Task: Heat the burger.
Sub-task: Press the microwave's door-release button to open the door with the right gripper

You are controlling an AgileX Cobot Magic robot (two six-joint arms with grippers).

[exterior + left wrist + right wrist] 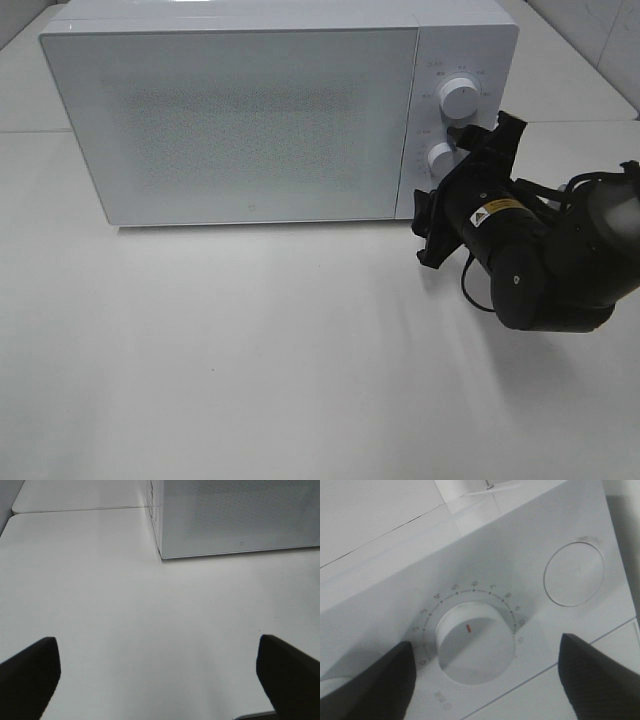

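Observation:
The burger is out of view in every frame. The white microwave (240,110) stands at the back of the table with its door closed. My right gripper (450,175) is at the control panel, open, with its fingers (375,680) on either side of the lower knob (475,642) and not touching it. That knob's red mark points to the numbered dial scale. My left gripper (160,675) is open over the bare table, holding nothing; it does not show in the exterior high view.
The upper knob (458,97) sits just above the lower knob (441,158) on the panel. The microwave's lower front corner (161,557) is ahead of my left gripper. White table (250,350) lies in front of the microwave.

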